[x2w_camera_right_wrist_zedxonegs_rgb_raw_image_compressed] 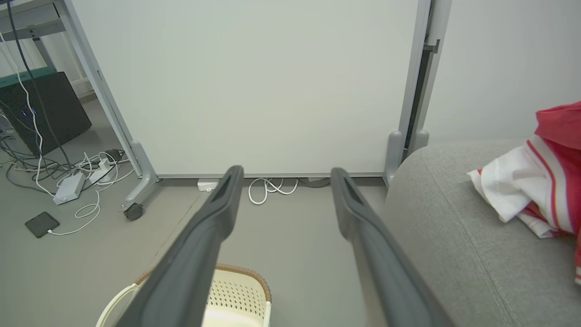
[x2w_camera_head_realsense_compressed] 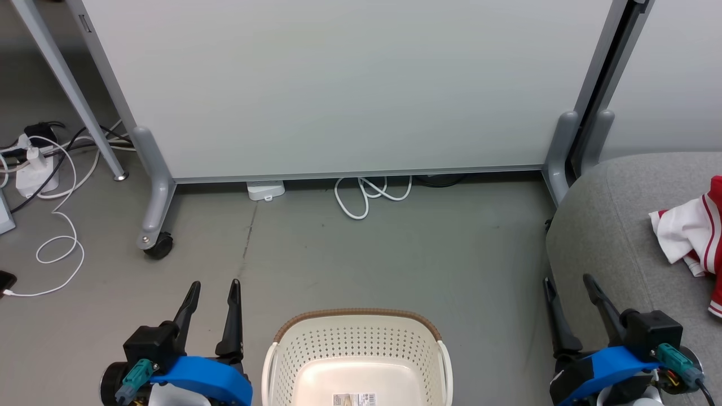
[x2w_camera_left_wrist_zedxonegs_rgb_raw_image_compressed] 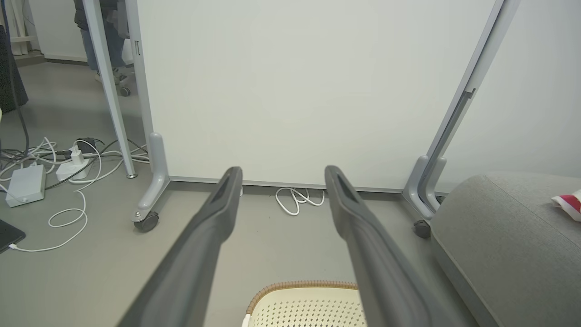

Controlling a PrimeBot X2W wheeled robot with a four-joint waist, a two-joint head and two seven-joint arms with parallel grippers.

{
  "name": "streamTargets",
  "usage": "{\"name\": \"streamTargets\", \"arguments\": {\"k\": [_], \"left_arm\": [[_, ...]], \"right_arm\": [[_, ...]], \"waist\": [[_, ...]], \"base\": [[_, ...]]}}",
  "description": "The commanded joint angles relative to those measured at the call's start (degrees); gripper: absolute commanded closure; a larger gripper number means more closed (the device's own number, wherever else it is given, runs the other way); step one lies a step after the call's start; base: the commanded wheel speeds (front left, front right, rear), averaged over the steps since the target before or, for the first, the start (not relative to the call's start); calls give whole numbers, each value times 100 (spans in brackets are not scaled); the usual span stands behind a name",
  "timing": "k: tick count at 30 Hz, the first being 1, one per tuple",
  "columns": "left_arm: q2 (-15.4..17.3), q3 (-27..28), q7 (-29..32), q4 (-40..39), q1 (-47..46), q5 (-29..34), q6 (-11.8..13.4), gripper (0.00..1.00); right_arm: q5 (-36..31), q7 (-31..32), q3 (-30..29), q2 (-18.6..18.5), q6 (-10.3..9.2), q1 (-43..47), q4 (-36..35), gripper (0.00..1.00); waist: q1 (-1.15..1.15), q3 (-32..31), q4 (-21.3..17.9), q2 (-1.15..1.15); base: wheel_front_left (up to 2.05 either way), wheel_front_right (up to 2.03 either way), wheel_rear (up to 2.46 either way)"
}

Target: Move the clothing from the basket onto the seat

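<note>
Clothing (x2w_camera_head_realsense_compressed: 691,234) lies on the seat (x2w_camera_head_realsense_compressed: 603,225), back from its basket-side edge, basket (x2w_camera_head_realsense_compressed: 355,311) floor bare, left gripper (x2w_camera_head_realsense_compressed: 215,283) and right gripper (x2w_camera_head_realsense_compressed: 566,278) both spread, empty; risk: a right-arm swing could drag fabric off.

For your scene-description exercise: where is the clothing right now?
In the head view, the clothing lies on the grey seat at far right, beyond the right gripper.

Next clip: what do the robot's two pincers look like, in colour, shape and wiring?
The left pincer and right pincer match: two long, dark, tapering fingers on a black block, a blue shell behind it and a teal connector. A black cable leaves the right one's connector.
</note>
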Motion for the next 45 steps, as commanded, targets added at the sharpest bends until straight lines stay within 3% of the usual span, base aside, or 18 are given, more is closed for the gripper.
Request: {"name": "streamTargets", "arguments": {"k": [1,6,7,13,26,45], "left_arm": [[37,0,-14,10,-7,-16,-12,0],[41,-70,-14,61,-36,-62,-12,0],[24,-69,1,71,1,-45,0,100],[-51,-56,59,322,294,-105,0,100],[-99,233,458,41,216,-1474,20,100],[-152,535,893,-316,149,-3016,68,100]], "right_arm": [[53,-7,-3,16,1,79,18,0],[53,-21,0,16,1,89,61,0],[42,-1,3,0,0,15,62,100],[98,24,-10,10,0,106,359,100],[1668,349,-101,9,0,26,245,100],[3428,695,-182,8,0,-57,101,100]], "waist": [[0,-12,-15,0],[0,-25,-28,0],[0,-25,-28,0],[0,-26,-33,0],[0,-9,-88,0],[0,14,-162,0]], "base": [[0,0,0],[0,0,0],[0,0,0],[0,0,0],[0,0,0],[0,0,0]]}}
